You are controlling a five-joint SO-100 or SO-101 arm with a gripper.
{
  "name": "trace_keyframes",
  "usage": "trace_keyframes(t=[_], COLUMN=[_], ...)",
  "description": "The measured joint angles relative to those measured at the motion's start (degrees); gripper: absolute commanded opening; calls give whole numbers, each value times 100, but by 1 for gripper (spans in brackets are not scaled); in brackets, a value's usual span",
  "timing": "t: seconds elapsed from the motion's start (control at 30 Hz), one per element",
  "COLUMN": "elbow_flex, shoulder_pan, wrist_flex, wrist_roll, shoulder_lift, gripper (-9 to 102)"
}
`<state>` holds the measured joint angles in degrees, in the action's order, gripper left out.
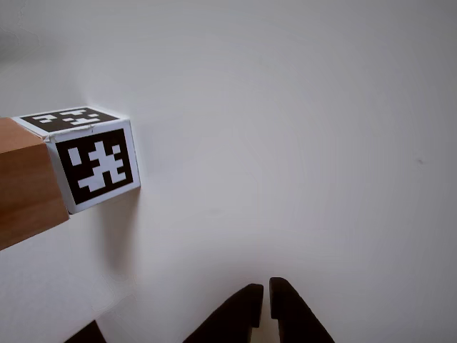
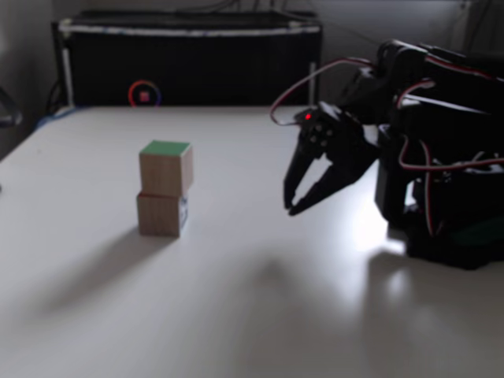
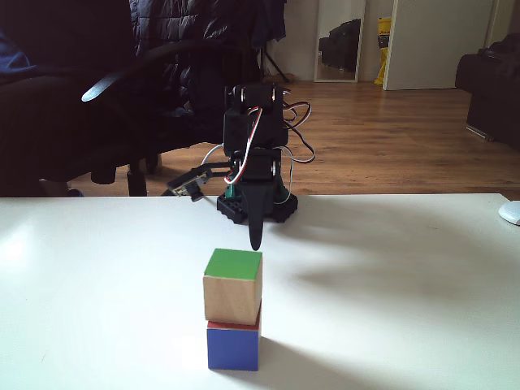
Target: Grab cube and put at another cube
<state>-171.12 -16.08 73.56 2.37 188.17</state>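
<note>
Item: the cube (image 3: 232, 286), wood-grain with green top face, stacked upright on another cube (image 3: 233, 345), near the front edge of the white worktop (image 3: 406, 309) in a fixed view; the upper block sits slightly skewed to the lower, faces touching. In a fixed view from the side the same stack (image 2: 165, 168) over (image 2: 161, 214) stands toward the left of the worktop. Item: the gripper (image 2: 290, 209), farther back and well apart from the stack, tips hanging just above the surface, jaws nearly closed and carrying nothing; in the other view its dark tips (image 1: 267, 296) show a narrow slit, with the patterned block (image 1: 96, 161) off to the left. Condition: placement appears done. Risk: the stack seems lightly balanced, so a low sweep of the arm toward it could likely topple the cube.
</note>
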Motion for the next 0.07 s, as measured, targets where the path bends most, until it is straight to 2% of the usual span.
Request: trace_keyframes(t=[0.07], elbow_flex=[0], shoulder_pan=[0], wrist_flex=[0], wrist_roll=[0], shoulder_lift=[0], gripper=[0])
